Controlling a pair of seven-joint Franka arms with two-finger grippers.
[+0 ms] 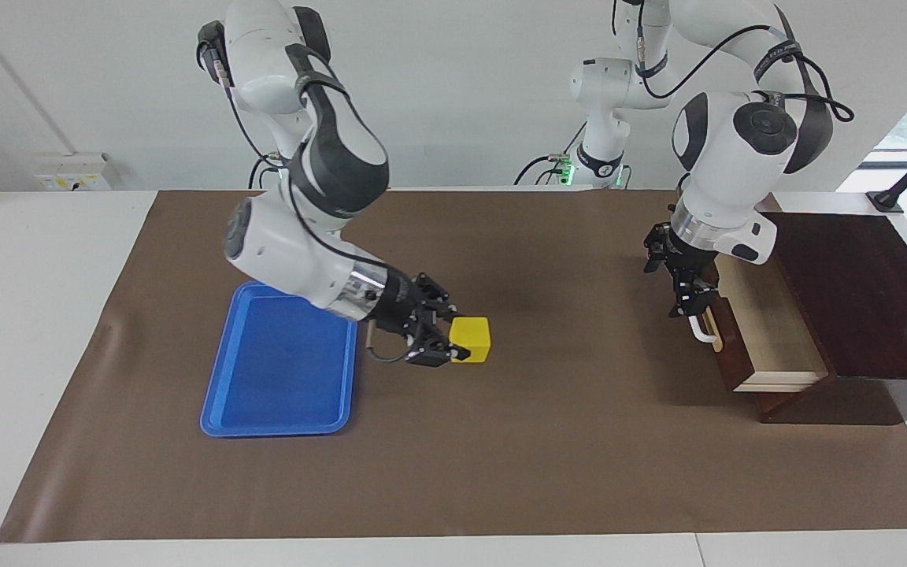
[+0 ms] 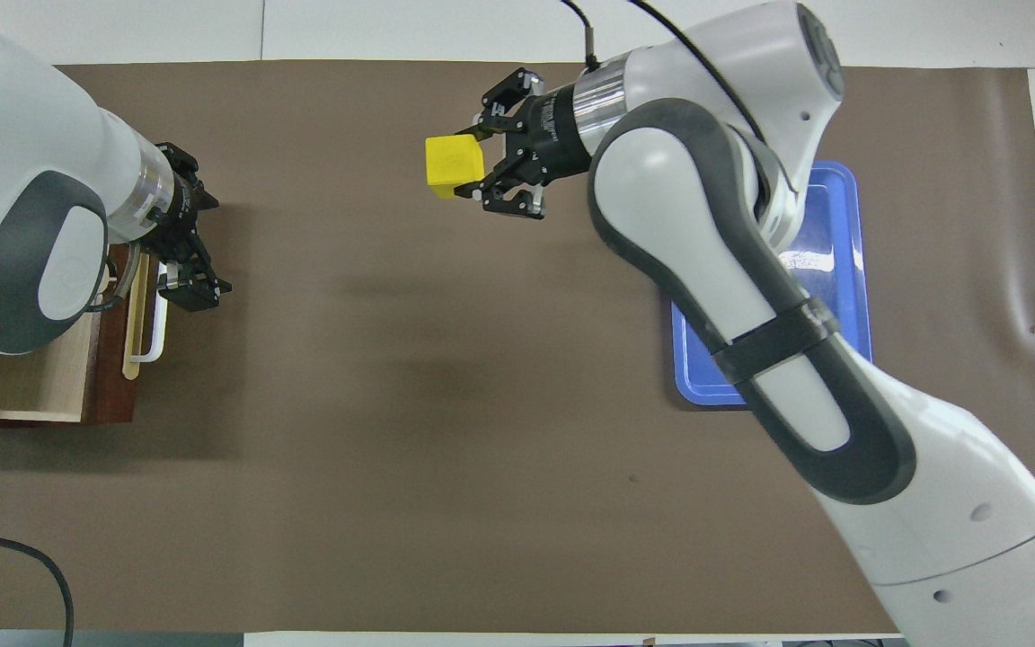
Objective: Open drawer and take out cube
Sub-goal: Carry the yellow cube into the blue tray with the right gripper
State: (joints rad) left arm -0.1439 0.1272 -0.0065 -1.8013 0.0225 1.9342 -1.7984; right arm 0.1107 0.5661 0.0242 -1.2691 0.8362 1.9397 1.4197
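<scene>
- Facing view: right gripper (image 1: 453, 344) clamps the cube (image 1: 472, 339) between its jaws, above the mat beside the tray (image 1: 280, 370).
- Left gripper (image 1: 690, 303), jaws wide and empty, hangs over the open drawer's (image 1: 768, 319) handle (image 1: 701, 331).

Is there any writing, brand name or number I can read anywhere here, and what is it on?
No text here can be read.
black band on the left arm: pale lettering, too small to read.
wall box: yellow stickers, too small to read.
cube, tray, drawer: no writing visible.
</scene>
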